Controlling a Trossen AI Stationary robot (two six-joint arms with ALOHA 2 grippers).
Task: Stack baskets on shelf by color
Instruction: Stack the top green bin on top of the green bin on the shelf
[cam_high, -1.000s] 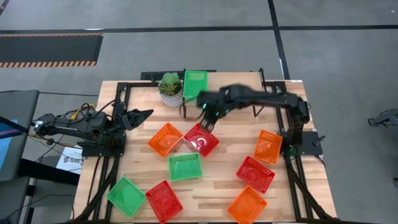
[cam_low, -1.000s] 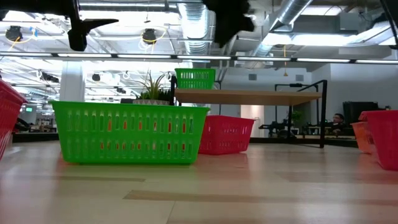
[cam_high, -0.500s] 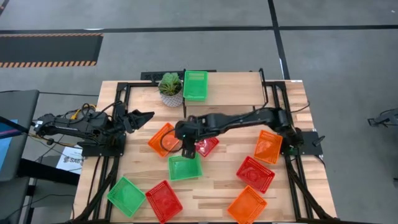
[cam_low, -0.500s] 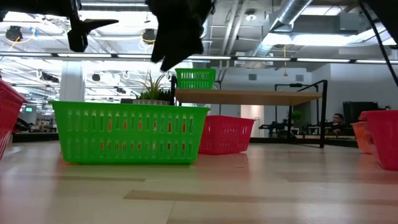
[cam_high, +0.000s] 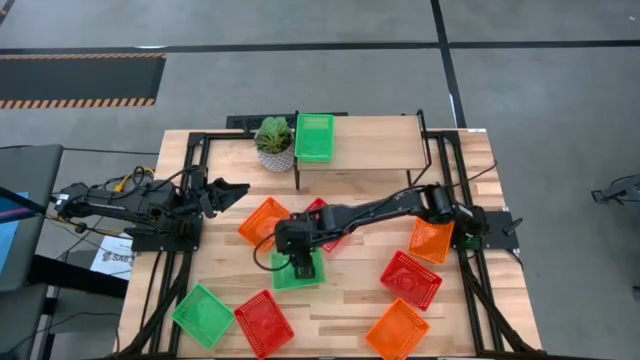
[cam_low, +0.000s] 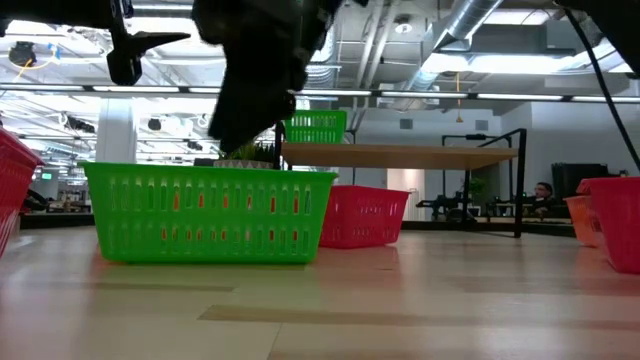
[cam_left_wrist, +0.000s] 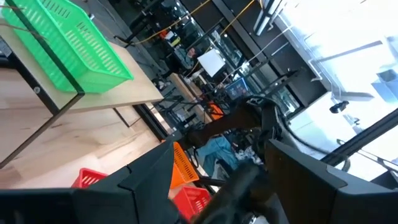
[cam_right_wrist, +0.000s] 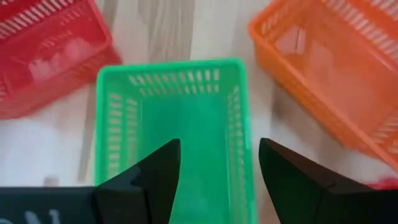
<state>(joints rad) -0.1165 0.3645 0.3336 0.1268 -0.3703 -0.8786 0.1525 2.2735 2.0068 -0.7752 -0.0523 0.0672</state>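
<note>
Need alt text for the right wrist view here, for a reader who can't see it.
The open right gripper hangs above a green basket on the wooden table, its fingers spread to either side of the basket's right-hand wall. A red basket and an orange basket flank it.

Right arm stretched from its mount at the table's right edge toward the middle, wrist bent down. Right gripper poised at table centre, pointing downward, fingers spread apart with nothing between them. Left arm folded low at the left edge, left gripper aimed toward the centre, fingers parted.
</note>
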